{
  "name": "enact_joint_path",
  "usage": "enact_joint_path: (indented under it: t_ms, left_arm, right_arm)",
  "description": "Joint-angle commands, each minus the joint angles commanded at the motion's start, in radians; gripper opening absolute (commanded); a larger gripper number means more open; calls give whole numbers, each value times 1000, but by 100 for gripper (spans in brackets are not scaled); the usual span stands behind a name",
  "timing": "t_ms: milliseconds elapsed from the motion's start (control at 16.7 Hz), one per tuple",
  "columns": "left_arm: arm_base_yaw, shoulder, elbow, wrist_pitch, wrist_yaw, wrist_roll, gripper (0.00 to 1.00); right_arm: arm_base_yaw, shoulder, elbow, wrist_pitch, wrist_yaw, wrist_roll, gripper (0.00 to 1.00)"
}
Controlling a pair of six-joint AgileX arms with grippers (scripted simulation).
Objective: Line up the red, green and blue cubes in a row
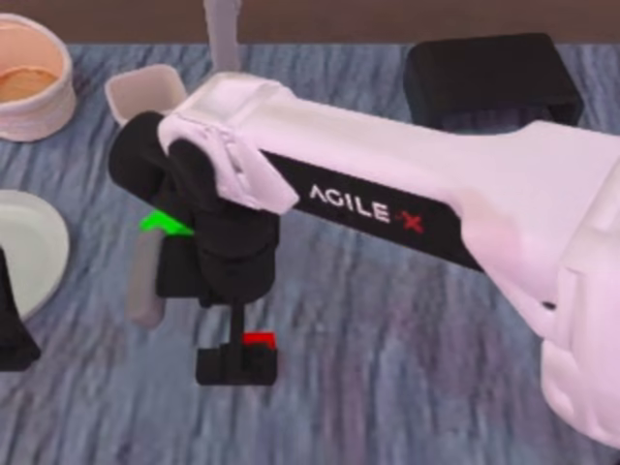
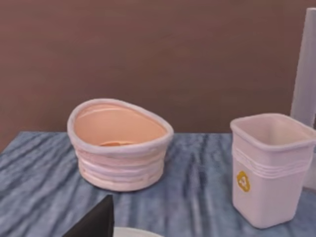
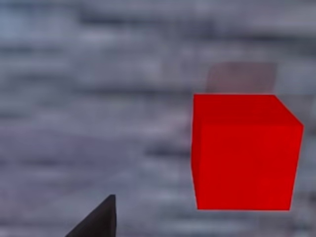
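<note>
Where the top view looks down on the blue-grey streaked table (image 1: 387, 387), we see the white right AgileX arm (image 1: 465, 194) reaching from the right edge across to left of centre. It covers much of the middle of the table. The right gripper (image 1: 237, 360) points down over the near part of the table. The small bright red cube (image 1: 259, 339) shows only as a sliver right against the gripper's black parts. We cannot tell whether the gripper is wide, narrow or holding the cube. The small bright green cube (image 1: 165, 225) peeps out from under the arm's black wrist, farther back and to the left, with most of it hidden. We see no blue cube in any view. The left arm (image 1: 12, 334) sits at the left edge, cut off by the frame, just beside a white round plate (image 1: 34, 247) that is also cut off. A pinkish ribbed bowl (image 1: 34, 82) stands at the far left corner, a white square cup (image 1: 145, 92) near it, and a black box (image 1: 494, 77) at the far right.

From the left wrist view, we see the bowl (image 2: 121, 148) and the cup (image 2: 269, 168) standing upright and well apart. A dark wedge of the left gripper (image 2: 94, 222) enters at the frame's edge, so its state cannot be told.

From the right wrist view, the red cube (image 3: 244, 153) fills a large part of the frame, with a faint reddish patch on the table beyond it. We cannot tell whether it rests on the surface.
</note>
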Motion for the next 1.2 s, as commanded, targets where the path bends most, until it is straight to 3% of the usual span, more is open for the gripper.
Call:
enact_joint_path:
  t_ms: [420, 660, 900, 1200]
  left_arm:
    - [0, 0, 0, 0, 0, 0, 100]
    - [-17, 94, 93, -63, 3, 24, 100]
    - [-49, 344, 329, -210, 2, 80, 100]
    - [-103, 856, 734, -468, -1, 177, 100]
  right_arm:
    - [-2, -11, 49, -52, 0, -2, 100]
    - [-48, -108, -35, 20, -9, 22, 100]
    - [-164, -368, -254, 186, -25, 89, 100]
    - [-378, -896, -696, 471, -44, 225, 100]
